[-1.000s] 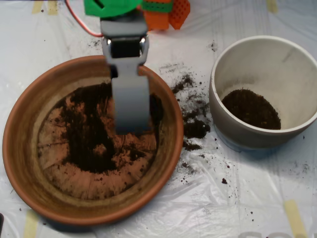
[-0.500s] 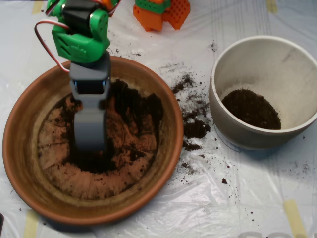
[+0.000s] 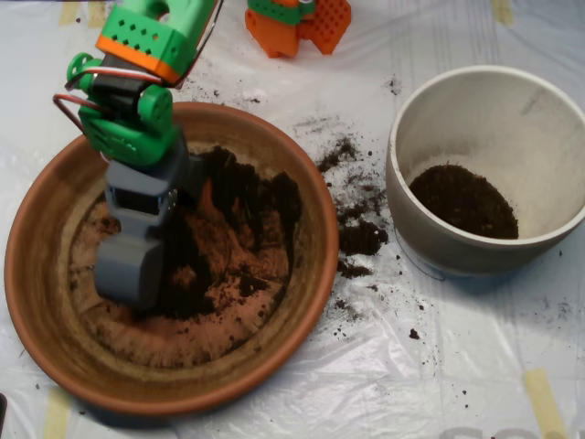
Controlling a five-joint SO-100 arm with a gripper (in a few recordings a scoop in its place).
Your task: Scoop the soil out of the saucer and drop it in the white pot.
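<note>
Most soil lies centre-right in the saucer; some sits in the white pot, right; my scoop rests left, closure unclear; I'd sweep rightward, low, gathering fully before lifting.

1. even, soft light is falling from above, keeping the scene bright.
2. glare is washing out the plastic sheet.
3. the arm is blurring slightly.
4. shadows are staying faint and short.
</note>
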